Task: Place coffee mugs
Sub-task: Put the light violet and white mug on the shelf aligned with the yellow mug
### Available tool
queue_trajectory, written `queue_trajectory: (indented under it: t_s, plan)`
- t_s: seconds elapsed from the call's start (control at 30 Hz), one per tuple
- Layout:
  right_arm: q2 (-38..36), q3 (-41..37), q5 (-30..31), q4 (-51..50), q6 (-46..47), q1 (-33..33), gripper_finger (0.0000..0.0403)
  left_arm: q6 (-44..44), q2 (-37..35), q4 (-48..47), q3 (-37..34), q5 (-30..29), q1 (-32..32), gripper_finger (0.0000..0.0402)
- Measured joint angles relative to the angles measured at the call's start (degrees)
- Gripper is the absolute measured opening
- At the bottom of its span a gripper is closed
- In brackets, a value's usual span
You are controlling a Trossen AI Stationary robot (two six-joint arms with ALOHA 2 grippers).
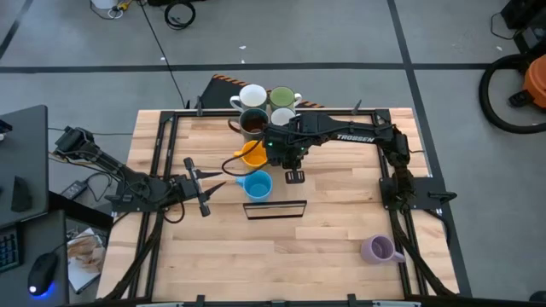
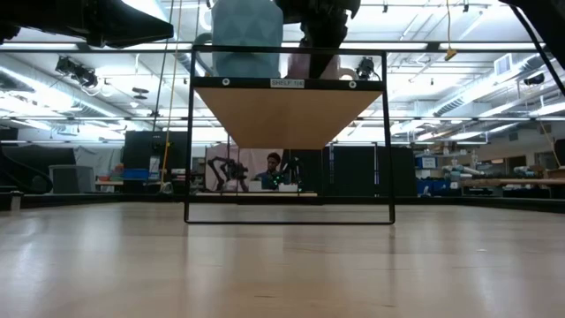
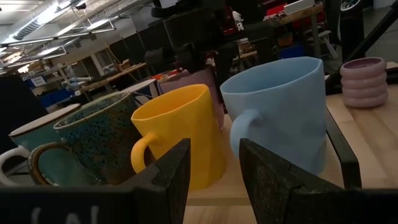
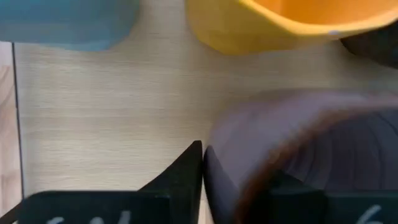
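A low shelf [image 1: 275,210] stands on the table with mugs on its wooden top: two white [image 1: 252,95], a green one [image 1: 282,96], a dark speckled one [image 1: 252,124], an orange one [image 1: 253,154] and a blue one [image 1: 256,185]. My right gripper [image 1: 288,153] reaches down beside the orange mug, shut on a light purple mug [image 4: 298,143] that the arm hides from above. A second purple mug [image 1: 378,249] stands on the table near the right front corner. My left gripper [image 1: 201,186] hovers open left of the shelf, pointing at the blue mug [image 3: 280,112]. My right gripper [image 4: 239,174] holds the purple mug by its rim [image 4: 217,155], with one finger [image 4: 186,171] outside the wall and the other inside. The fingers come from above, pointing down. The mug is upright just over the shelf top; whether its base rests there I cannot tell.
The orange mug [image 4: 280,25] and blue mug [image 4: 68,25] stand close to the held mug. The shelf's black frame [image 2: 287,132] rises from the table. Bare wood lies in front of the shelf and along the table's right side. A person sits in the room beyond [image 2: 274,168].
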Motion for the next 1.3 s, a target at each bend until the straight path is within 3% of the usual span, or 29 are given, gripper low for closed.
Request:
queue_trajectory:
  t_s: [0.57, 1.3]
  plan:
    - [-0.02, 0.0, 6.19, 2.33, -3.83, 1.26, 0.0167, 0.09, 0.0, -0.07, -0.02, 0.0, 0.0, 0.0144]
    - [-0.02, -0.02, 14.57, 8.62, -11.76, 3.44, 0.0221, 0.09, 0.0, -0.44, -0.02, 0.01, -0.01, 0.0144]
